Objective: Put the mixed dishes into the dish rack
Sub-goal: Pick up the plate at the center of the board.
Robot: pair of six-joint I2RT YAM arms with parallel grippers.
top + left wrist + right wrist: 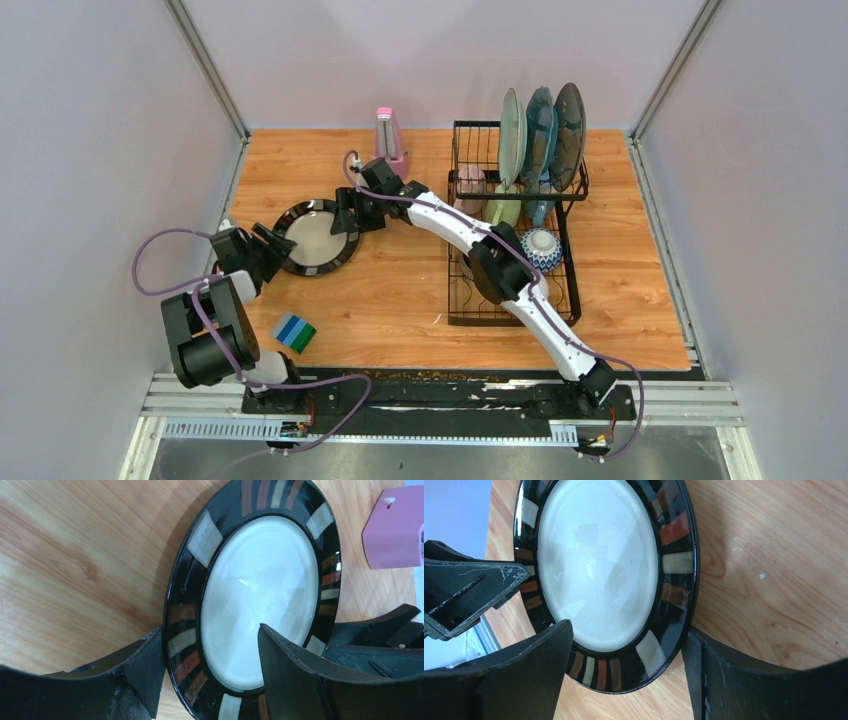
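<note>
Pale grey walls (90, 150) box in a wood-grain bench (400, 300), seen from above. A round black-rimmed plate (316, 237) lies flat on it between the two arms. The left end effector (278, 243) is at one side of its rim and the right end effector (347, 212) at the opposite side, both spread. Well off to the right of the right end effector stands the black wire dish rack (453, 180). It holds three upright plates (541, 135), mugs (470, 185) and a blue-patterned bowl (542, 248), and the right arm crosses over it and hides part of it. A pink metronome (388, 135) stands just beyond the right end effector. A striped block (295, 333) lies on the near side of the left one.

From the left wrist, the left end effector (210, 632) straddles the plate (260, 595) rim with its fingers wide apart. One scuffed matt-black finger (135, 680) lies outside, against the rim's edge, and the other (295, 680) is over the glossy cream well. Whether either presses cannot be told. The rim is shiny black with oblong cream, rust and brown patches, and the frame cuts off its lower edge. Past the plate show a black part of the right end effector (375, 630) and a cropped corner of the metronome (395, 530).

From the right wrist, the right end effector (628, 627) is likewise spread. One finger (524, 680) is over the plate (599, 565), the other (749, 685) just outside the rim on bare wood. Contact is unclear. Across the plate, the left end effector (469, 590) shows scratched black plastic, partly cut off.
</note>
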